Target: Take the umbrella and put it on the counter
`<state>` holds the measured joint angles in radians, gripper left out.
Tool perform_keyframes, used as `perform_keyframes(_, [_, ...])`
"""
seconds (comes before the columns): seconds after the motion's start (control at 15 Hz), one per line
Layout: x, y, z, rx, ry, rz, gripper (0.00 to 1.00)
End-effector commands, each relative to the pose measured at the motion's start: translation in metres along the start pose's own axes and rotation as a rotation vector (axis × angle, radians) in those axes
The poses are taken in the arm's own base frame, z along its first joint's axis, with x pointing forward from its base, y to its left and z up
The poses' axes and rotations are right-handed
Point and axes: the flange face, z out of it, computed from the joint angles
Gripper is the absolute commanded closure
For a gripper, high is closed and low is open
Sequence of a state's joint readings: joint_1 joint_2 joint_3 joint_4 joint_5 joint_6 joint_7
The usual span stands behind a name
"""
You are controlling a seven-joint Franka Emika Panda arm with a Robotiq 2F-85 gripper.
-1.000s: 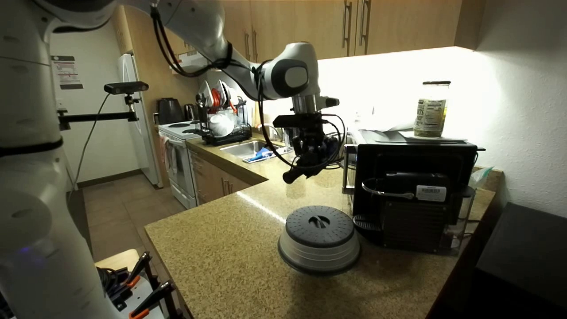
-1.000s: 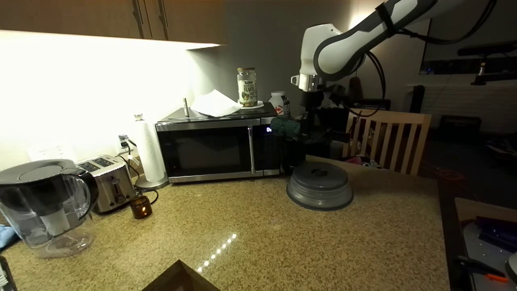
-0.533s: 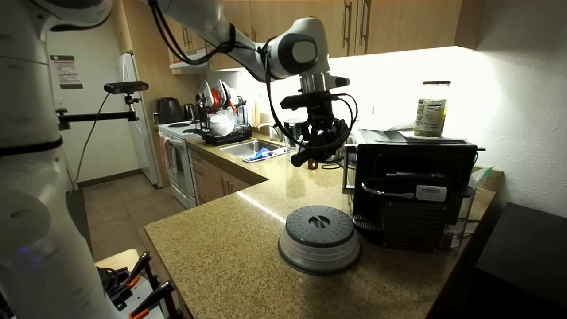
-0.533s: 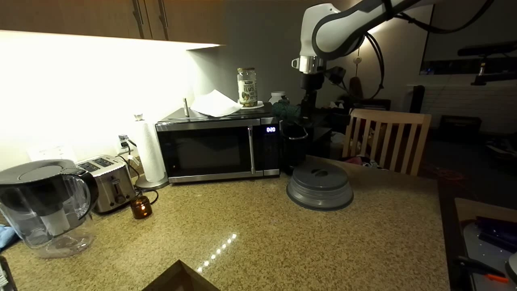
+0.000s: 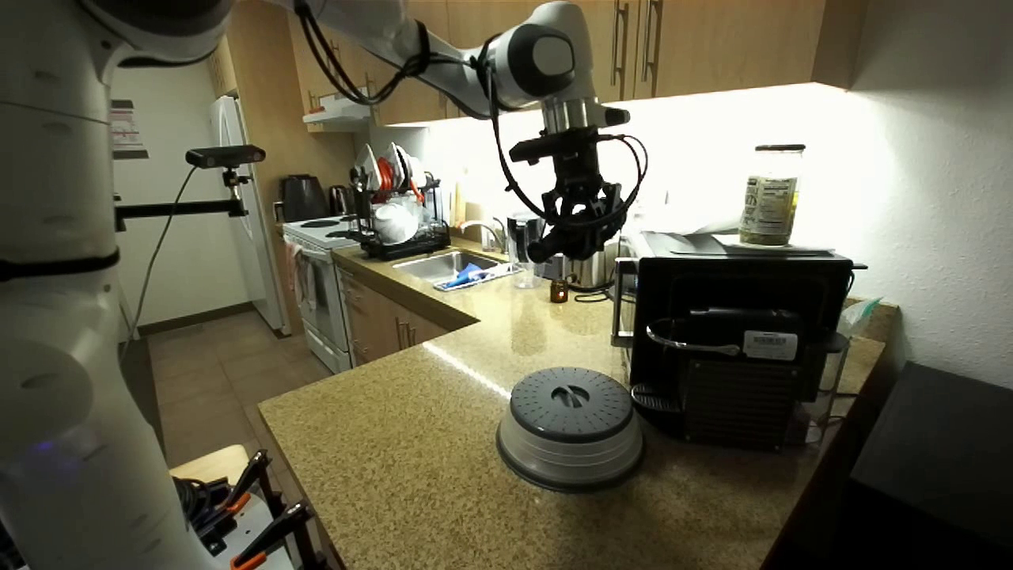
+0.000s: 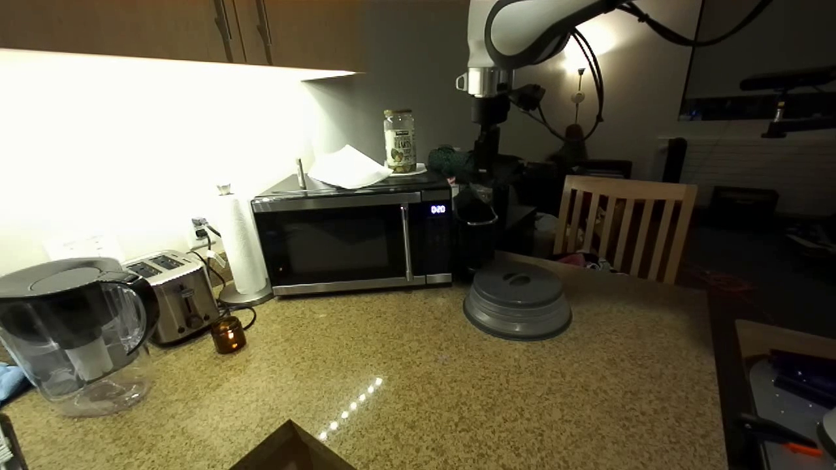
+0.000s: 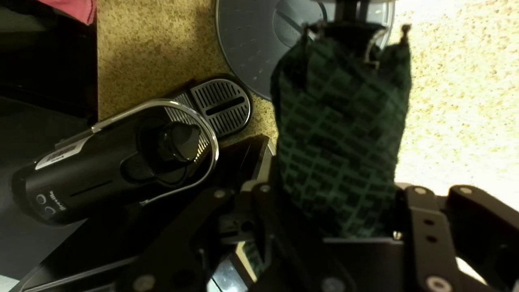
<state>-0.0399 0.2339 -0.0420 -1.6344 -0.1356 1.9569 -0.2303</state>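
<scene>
The folded umbrella (image 7: 340,134), a green and black patterned bundle, is held up in the air. In the wrist view my gripper (image 7: 338,198) is shut on its lower part, one finger on each side. The umbrella's dark handle end points toward the top of that view. In an exterior view the green bundle (image 6: 450,161) shows at microwave-top height, with my gripper (image 6: 484,163) dark and hard to make out. Elsewhere a dark handle end (image 5: 546,248) sticks out beside the gripper (image 5: 584,226). Well below lies the tan speckled counter (image 5: 396,435).
A grey domed dish (image 5: 570,427) sits on the counter beside the black coffee machine (image 5: 744,380). The microwave (image 6: 339,241) carries a jar (image 6: 400,143) and paper. Toaster (image 6: 176,294), paper towel roll (image 6: 241,241), amber candle (image 6: 228,334) and water pitcher (image 6: 72,333) line the wall.
The arm has lifted, carrying the umbrella upward in both exterior views. It has also shifted somewhat sideways. The grip on the umbrella has stayed; the dish and appliances have not moved.
</scene>
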Motion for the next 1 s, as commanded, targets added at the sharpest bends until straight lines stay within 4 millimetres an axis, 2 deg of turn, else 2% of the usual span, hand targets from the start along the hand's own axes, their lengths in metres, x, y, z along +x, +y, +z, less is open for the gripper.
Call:
perform_keyframes(0.0, [0.020, -0.003, -0.017, -0.036, -0.025, -0.030, 0.86])
perform_keyframes(0.4, [0.041, -0.001, -0.043, -0.056, -0.011, -0.025, 0.86])
perform_keyframes(0.6, [0.052, 0.007, -0.059, -0.051, 0.088, 0.008, 0.86])
perform_keyframes(0.93, [0.064, 0.014, -0.062, -0.097, 0.181, -0.006, 0.86])
